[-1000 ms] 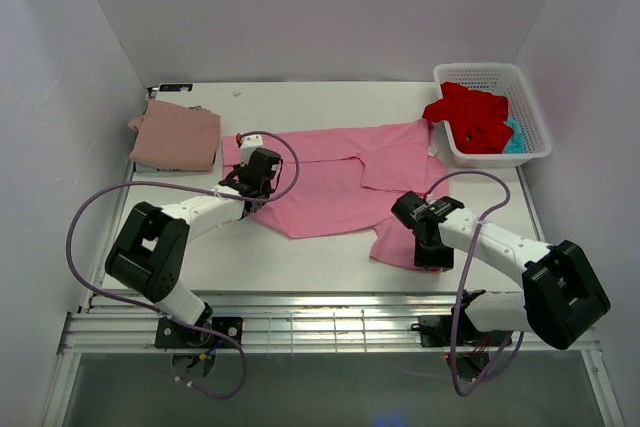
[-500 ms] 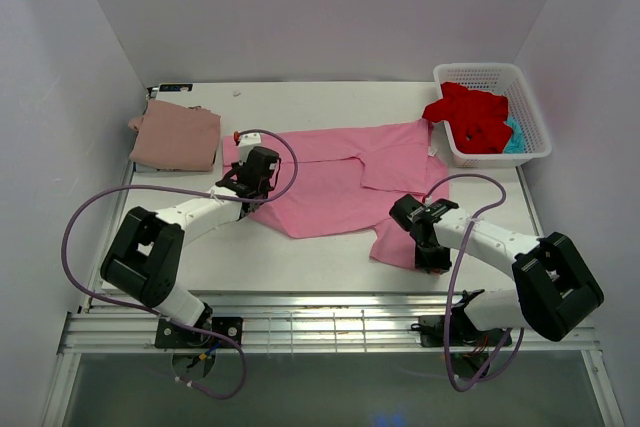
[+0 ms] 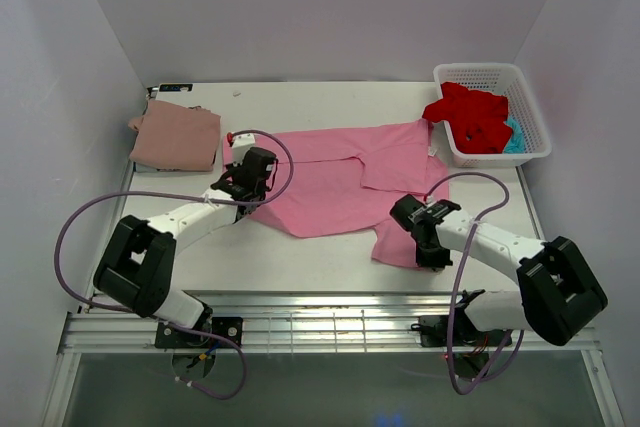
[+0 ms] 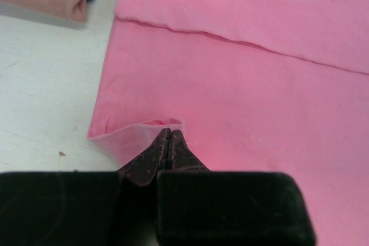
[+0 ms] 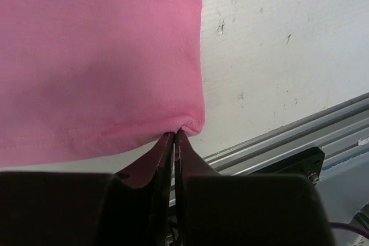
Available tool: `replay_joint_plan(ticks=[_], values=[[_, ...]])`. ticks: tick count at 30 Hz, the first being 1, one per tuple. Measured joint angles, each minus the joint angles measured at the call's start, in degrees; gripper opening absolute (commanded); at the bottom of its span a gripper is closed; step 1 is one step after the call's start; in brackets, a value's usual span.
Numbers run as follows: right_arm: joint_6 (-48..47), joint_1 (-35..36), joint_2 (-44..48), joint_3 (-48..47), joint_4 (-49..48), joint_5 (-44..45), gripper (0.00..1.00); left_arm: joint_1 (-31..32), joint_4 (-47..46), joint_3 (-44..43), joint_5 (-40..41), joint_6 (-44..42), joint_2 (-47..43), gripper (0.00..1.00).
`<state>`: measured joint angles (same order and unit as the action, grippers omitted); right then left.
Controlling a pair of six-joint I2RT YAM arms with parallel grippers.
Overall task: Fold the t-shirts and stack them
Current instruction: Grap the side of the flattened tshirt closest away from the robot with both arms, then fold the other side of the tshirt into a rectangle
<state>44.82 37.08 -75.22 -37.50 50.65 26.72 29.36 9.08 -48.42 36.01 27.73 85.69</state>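
White scuffed table (image 3: 330, 252) between pale walls (image 3: 90, 47). Upper left, folded dusty rose tee (image 3: 176, 137). Mid-frame, left gripper (image 4: 168, 135) pinched tight on bright pink t-shirt (image 3: 340, 182) hem; right gripper (image 5: 174, 135) clamped on its lower corner. Upper right, basket (image 3: 532, 119) — teal tee (image 3: 514, 137) mostly buried under red tee (image 3: 470, 115).

pink tee (image 3: 330, 187) spread out, rose tee (image 3: 176, 137) folded at left

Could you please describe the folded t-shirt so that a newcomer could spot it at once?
Look at the white table and go to its far left corner, across from the white basket at the far right. The dusty rose t-shirt lies there, folded into a neat rectangle. It is paler than the bright pink t-shirt beside it, which lies spread out in the middle.
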Motion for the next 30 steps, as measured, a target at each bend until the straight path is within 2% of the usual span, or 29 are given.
replay_joint_plan(ticks=[9, 18, 30], values=[[-2.0, 0.2, 1.5, -12.6, 3.2, 5.1, 0.08, 0.0, 3.8, -0.1, 5.2, 3.6, -5.6, 0.02], [-8.0, -2.9, -9.7, -20.6, 2.3, 11.9, 0.08, -1.5, 4.3, -0.1, 8.4, 5.7, -5.0, 0.02], [-20.6, -10.9, -21.7, -38.6, -4.2, 17.7, 0.08, -4.0, 2.9, -0.1, 10.3, 6.0, -0.5, 0.01]])
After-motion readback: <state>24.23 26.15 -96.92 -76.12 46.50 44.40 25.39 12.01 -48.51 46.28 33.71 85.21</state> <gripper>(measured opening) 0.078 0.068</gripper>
